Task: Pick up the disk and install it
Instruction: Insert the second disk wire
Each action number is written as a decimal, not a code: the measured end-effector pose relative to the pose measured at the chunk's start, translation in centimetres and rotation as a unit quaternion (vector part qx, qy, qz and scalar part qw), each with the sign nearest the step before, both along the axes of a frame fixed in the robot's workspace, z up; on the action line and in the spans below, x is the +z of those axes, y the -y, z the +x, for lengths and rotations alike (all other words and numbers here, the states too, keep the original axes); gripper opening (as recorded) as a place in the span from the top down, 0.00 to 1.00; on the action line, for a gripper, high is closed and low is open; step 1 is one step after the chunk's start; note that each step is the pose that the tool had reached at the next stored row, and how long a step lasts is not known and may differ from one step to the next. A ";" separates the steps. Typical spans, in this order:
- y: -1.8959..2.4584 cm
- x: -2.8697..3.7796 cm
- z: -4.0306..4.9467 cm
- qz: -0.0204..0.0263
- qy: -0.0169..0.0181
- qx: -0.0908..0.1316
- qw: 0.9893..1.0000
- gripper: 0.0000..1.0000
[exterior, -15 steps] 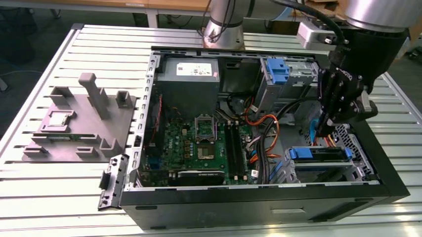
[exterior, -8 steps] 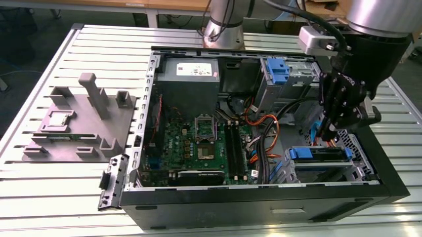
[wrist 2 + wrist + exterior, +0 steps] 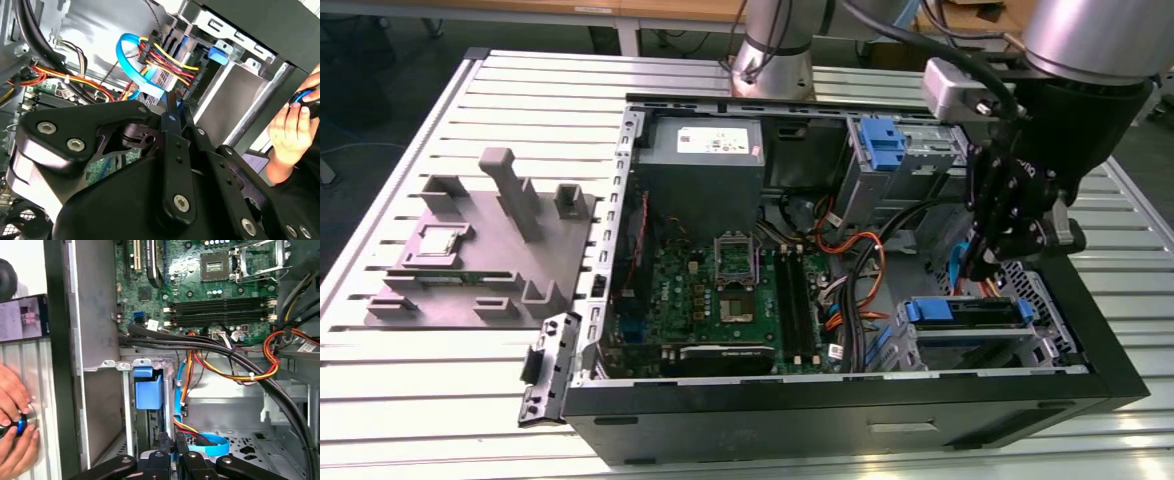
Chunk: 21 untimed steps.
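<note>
The disk sits in the lower drive bay at the case's corner on the exterior view's right; its blue carrier end (image 3: 937, 310) faces the motherboard, and the same blue end (image 3: 148, 390) shows in the first wrist view. My gripper (image 3: 1014, 235) hangs inside the case just above that bay. Its fingertips (image 3: 172, 446) are close together at a looped blue data cable (image 3: 202, 444). In the second wrist view my gripper (image 3: 172, 106) points at the bundle of coloured wires (image 3: 170, 62) and the bay's blue tab (image 3: 217, 54). The fingers look nearly shut, most likely with the blue cable between them.
The open case (image 3: 854, 400) lies on a slatted table. A grey fixture block (image 3: 467, 250) stands at the exterior view's left. A blue bracket (image 3: 881, 140) is fixed to the upper bay. Black cables (image 3: 200, 342) cross the case. A person's hand (image 3: 12, 415) rests outside the case wall.
</note>
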<state>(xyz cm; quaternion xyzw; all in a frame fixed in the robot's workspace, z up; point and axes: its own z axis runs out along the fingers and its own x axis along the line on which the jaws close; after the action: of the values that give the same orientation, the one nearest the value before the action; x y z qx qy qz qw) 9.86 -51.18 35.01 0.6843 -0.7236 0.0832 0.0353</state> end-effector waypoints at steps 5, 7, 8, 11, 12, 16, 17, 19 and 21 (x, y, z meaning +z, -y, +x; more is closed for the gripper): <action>0.89 -0.17 -0.27 0.001 0.003 0.001 1.000 0.84; 1.13 -0.23 -0.37 0.002 0.005 0.002 1.000 0.84; 1.25 -0.26 -0.42 0.003 0.006 0.002 1.000 0.84; 1.56 -0.37 -0.55 0.006 0.009 0.003 1.000 0.84; 1.62 -0.40 -0.57 0.009 0.011 0.003 1.000 0.84; 1.83 -0.42 -0.67 0.036 0.016 0.003 0.999 0.84; 1.95 -0.43 -0.72 0.040 0.016 0.003 0.999 0.84; 2.21 -0.44 -0.84 0.044 0.017 0.003 0.999 0.84; 2.45 -0.47 -0.91 0.050 0.018 0.003 0.999 0.84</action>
<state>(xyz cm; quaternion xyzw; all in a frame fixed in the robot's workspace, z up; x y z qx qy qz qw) 8.95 -53.64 34.53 0.6857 -0.7253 0.0596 -0.0125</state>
